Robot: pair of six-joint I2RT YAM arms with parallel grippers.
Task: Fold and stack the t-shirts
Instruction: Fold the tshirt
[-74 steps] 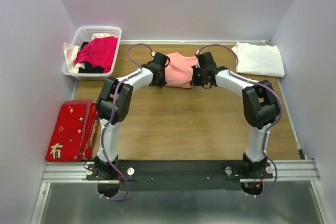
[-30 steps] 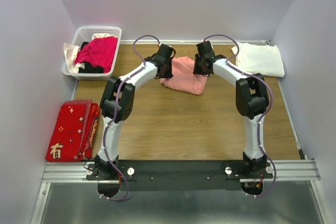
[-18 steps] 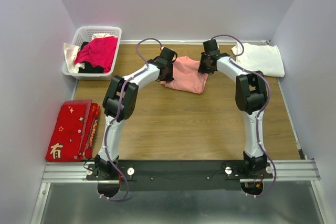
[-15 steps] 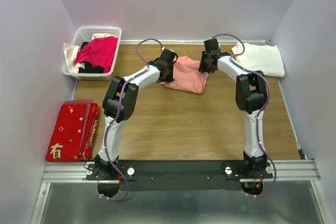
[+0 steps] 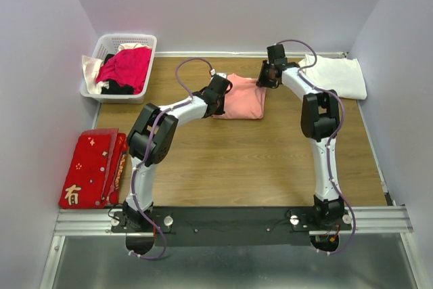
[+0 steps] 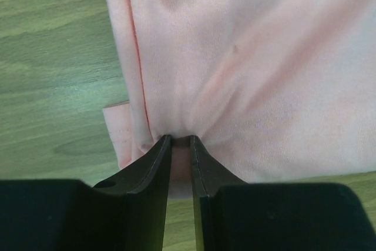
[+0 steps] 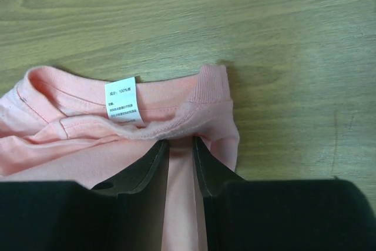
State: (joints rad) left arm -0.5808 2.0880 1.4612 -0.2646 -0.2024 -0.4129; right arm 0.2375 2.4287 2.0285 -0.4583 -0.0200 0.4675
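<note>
The salmon-pink t-shirt (image 5: pixel 245 103) lies folded on the wooden table at the back centre. My left gripper (image 5: pixel 218 94) is shut on the shirt's left edge; the left wrist view shows the pink cloth (image 6: pixel 235 57) pinched between the jaws (image 6: pixel 181 140). My right gripper (image 5: pixel 265 80) is shut on the shirt's far right corner; the right wrist view shows the ribbed collar (image 7: pixel 205 95) and a white label (image 7: pixel 122 101) just beyond the gripper (image 7: pixel 181 141). The white t-shirt (image 5: pixel 333 76) lies folded at the back right.
A white basket (image 5: pixel 139 40) with magenta, white and black clothes stands at the back left. A flat red cloth with gold characters (image 5: pixel 91 168) lies at the left edge. Walls close in on the back, left and right.
Both grippers moved to the right with the pink shirt, folding it into a smaller rectangle. The left arm now reaches in slightly farther to the right; the right gripper is nearer the back wall.
</note>
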